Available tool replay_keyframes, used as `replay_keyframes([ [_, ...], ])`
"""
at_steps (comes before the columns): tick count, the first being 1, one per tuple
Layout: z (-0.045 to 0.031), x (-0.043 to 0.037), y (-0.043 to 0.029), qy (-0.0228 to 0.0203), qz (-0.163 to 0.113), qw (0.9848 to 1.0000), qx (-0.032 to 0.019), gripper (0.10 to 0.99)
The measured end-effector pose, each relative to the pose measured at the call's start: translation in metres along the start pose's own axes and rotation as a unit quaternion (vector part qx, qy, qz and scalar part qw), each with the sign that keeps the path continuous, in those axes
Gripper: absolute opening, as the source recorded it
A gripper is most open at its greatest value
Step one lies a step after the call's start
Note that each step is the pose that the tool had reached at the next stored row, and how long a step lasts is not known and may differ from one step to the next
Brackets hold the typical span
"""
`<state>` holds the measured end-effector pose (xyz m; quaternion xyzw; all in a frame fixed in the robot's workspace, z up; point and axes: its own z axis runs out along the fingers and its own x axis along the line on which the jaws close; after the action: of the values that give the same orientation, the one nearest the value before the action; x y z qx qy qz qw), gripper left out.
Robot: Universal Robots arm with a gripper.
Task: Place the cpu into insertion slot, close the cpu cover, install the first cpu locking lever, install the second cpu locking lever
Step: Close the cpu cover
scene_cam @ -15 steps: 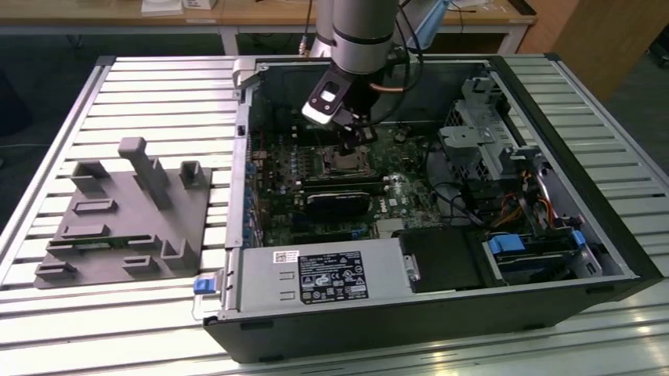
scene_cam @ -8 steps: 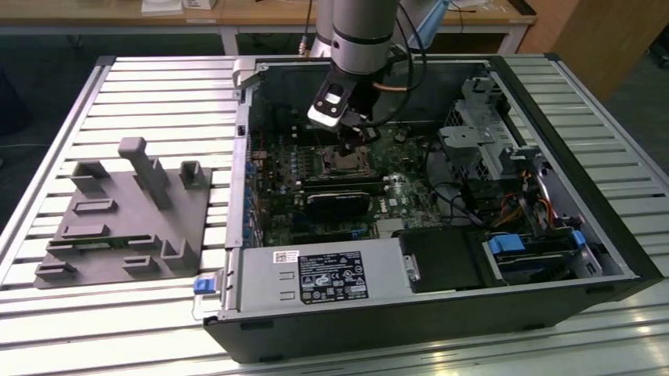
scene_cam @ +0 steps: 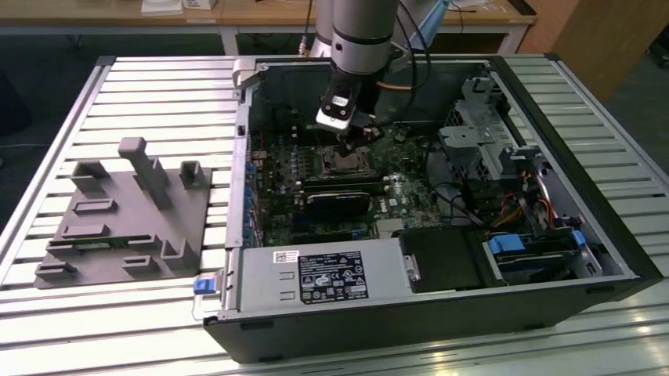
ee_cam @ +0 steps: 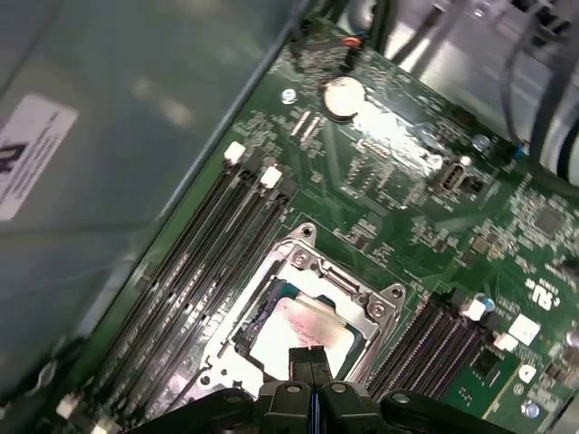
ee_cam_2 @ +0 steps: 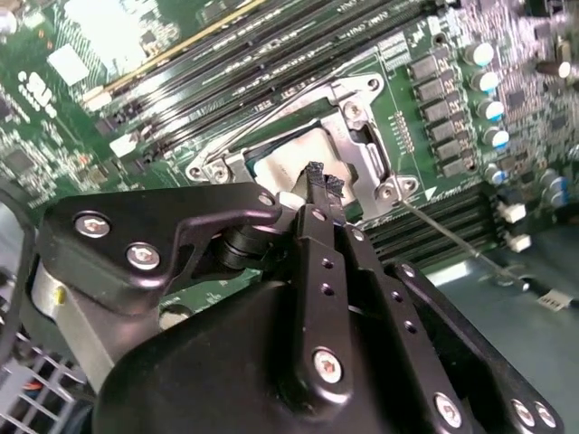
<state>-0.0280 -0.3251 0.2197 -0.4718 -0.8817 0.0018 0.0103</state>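
Probably a robotics lab or workshop: an arm (scene_cam: 361, 31) hangs over an opened PC case (scene_cam: 418, 329) on a slatted metal bench (scene_cam: 157, 86), beside a grey jig (scene_cam: 115, 219), wooden desks (scene_cam: 105, 16) behind.

Cpu (ee_cam: 303, 333): dull smooth metallic top; cpu cover (ee_cam: 339, 280): bright silvery metal; circuit board (ee_cam: 407, 190): glossy green; gripper (ee_cam_2: 323, 183): matt black.
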Motion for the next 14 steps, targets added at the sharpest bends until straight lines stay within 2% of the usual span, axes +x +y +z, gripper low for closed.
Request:
replay_keyframes([
  [4, 0.0002, 0.0, 0.0, -0.0005, -0.037, 0.9993, 0.0006, 0.106],
  [7, 0.0004, 0.0, 0.0, -0.0008, -0.064, 0.998, 0.0011, 0.106],
  [10, 0.0006, 0.0, 0.0, -0.0011, -0.091, 0.9958, 0.0015, 0.106],
  [14, 0.0011, 0.0, 0.0, -0.0016, -0.127, 0.9919, 0.0021, 0.106],
])
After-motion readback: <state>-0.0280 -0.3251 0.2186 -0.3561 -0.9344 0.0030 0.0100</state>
